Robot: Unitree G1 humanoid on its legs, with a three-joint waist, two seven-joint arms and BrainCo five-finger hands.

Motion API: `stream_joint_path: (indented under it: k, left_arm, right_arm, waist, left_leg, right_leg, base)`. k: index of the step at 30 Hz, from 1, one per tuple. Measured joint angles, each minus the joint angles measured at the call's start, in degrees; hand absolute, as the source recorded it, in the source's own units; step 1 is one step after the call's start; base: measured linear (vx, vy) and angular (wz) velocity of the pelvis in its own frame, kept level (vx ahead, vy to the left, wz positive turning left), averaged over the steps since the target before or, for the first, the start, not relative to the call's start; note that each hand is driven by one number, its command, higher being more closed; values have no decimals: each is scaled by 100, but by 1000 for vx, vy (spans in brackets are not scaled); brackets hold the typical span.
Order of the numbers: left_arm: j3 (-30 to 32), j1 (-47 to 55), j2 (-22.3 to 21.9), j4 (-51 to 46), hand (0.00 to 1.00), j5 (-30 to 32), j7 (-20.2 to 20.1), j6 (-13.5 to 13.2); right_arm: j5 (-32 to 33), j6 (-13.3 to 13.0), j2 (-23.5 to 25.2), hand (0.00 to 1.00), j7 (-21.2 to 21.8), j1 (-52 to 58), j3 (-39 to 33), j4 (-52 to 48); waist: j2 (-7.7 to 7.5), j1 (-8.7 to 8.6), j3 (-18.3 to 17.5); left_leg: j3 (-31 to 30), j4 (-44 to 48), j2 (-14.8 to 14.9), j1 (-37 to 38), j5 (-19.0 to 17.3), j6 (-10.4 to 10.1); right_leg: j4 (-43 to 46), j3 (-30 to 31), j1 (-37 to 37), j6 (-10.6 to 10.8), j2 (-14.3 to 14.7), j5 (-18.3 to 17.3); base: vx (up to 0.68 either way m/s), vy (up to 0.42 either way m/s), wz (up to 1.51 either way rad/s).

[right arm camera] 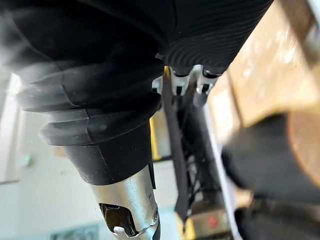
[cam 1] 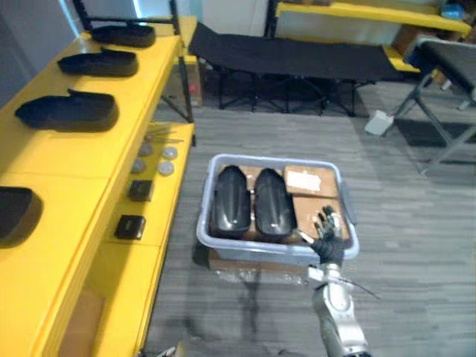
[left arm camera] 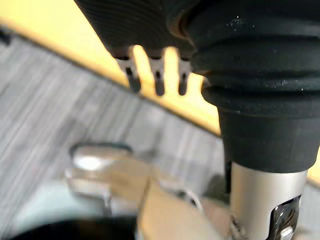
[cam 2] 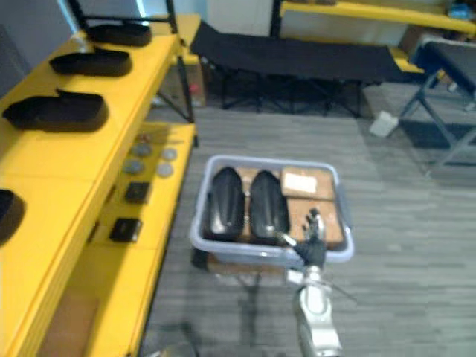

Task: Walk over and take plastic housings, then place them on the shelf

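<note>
Two black plastic housings (cam 1: 230,201) (cam 1: 273,205) lie side by side in the left half of a pale blue bin (cam 1: 277,253) on a cardboard box. Several more black housings rest on top of the yellow shelf (cam 1: 67,160) at left, among them one (cam 1: 68,111) at mid-shelf and one (cam 1: 99,63) farther back. My right hand (cam 1: 326,235) hovers over the bin's front right rim, open, its fingers spread and holding nothing. My left hand (left arm camera: 159,75) hangs beside the yellow shelf with its fingers straight and nothing in it.
Brown cardboard boxes (cam 1: 311,195) fill the bin's right half. The shelf's lower level carries round discs (cam 1: 158,161) and small black boxes (cam 1: 130,225). A black folding cot (cam 1: 290,56) stands at the back, a dark table (cam 1: 446,63) at right, a small white object (cam 1: 379,123) on the floor.
</note>
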Motion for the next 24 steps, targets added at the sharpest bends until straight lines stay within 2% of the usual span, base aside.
stream_joint_path:
  k: [2,5,8,10,12,14,16,18,21,22,23,24]
  left_arm:
    - [-9,60,-114,-1,0,-197,52,-70]
    - [-74,158,-240,-26,0,-267,198,-191]
    - [-133,220,-229,-92,0,-204,230,-199]
    - [-364,205,-59,-277,0,116,205,-149]
    - [-519,152,-7,-397,0,203,147,-130]
    - [-556,143,73,-581,0,221,13,44]
    - [-569,124,124,-692,0,379,-55,123]
    - [-727,46,185,-726,0,386,-77,180]
    - [-735,-27,189,-753,0,133,-125,234]
    - [-749,-95,184,-756,0,72,-170,228]
    - [-752,-106,184,-756,0,70,-176,226]
    - [-766,-172,185,-763,0,28,-216,222]
  right_arm:
    - [8,3,-217,0,-8,15,-69,33]
    - [37,255,-424,0,60,123,-608,96]
    - [28,491,-418,0,113,174,-1160,294]
    - [29,677,-417,0,104,182,-1530,485]
    - [17,705,-426,0,29,103,-1766,762]
    - [34,791,-576,0,-203,-533,-2108,1533]
    - [149,823,-821,0,-351,-1141,-2277,2055]
    - [271,863,-1328,0,-460,-2124,-2440,2769]
    - [256,903,-1893,0,-482,-3292,-2441,3617]
    - [259,929,-2230,0,-469,-3883,-2431,3994]
    - [259,937,-2289,0,-467,-3979,-2429,4052]
    - [288,974,-2574,0,-418,-4351,-2363,4280]
  waist:
    - [156,-33,-26]
    - [302,-101,-59]
    - [303,-170,-61]
    - [238,-175,-46]
    - [200,-166,-23]
    - [165,-135,30]
    - [174,-75,157]
    - [221,54,429]
    - [270,149,786]
    - [321,171,1025]
    - [329,175,1059]
    - [399,200,1170]
  left_leg:
    - [-243,-98,99,15,63,-97]
    - [-486,-237,102,113,127,-199]
    - [-542,-336,-66,54,226,-73]
    - [-744,-702,-358,8,514,21]
    - [-915,-989,-537,6,722,59]
    - [-1122,-1326,-715,1,995,123]
    - [-1152,-1396,-789,-6,1109,149]
    - [-1164,-1391,-871,-94,1169,212]
    - [-1230,-1302,-924,-329,1212,249]
    - [-1328,-1203,-945,-500,1236,254]
    - [-1340,-1185,-948,-536,1236,254]
    - [-1405,-1139,-944,-691,1250,271]
  right_leg:
    - [-53,52,-71,-17,147,12]
    - [-116,107,-64,-104,237,113]
    - [-339,-90,-13,-57,82,184]
    - [-404,-723,0,42,-242,260]
    - [-424,-960,35,84,-383,312]
    - [-426,-1171,39,151,-532,387]
    - [-420,-1248,44,198,-604,480]
    - [-429,-1276,4,235,-678,572]
    - [-451,-1284,-151,238,-717,680]
    - [-449,-1352,-223,245,-726,719]
    - [-448,-1372,-239,246,-728,724]
    - [-442,-1457,-319,239,-717,766]
  base:
    - [-109,-182,-41]
    - [-145,-47,-12]
    - [-174,30,20]
    - [-153,98,58]
    - [-61,57,67]
    - [-32,48,55]
    - [-19,50,23]
    - [-51,58,13]
    - [-52,53,12]
    - [-46,37,19]
    - [-59,29,28]
    - [-44,29,23]
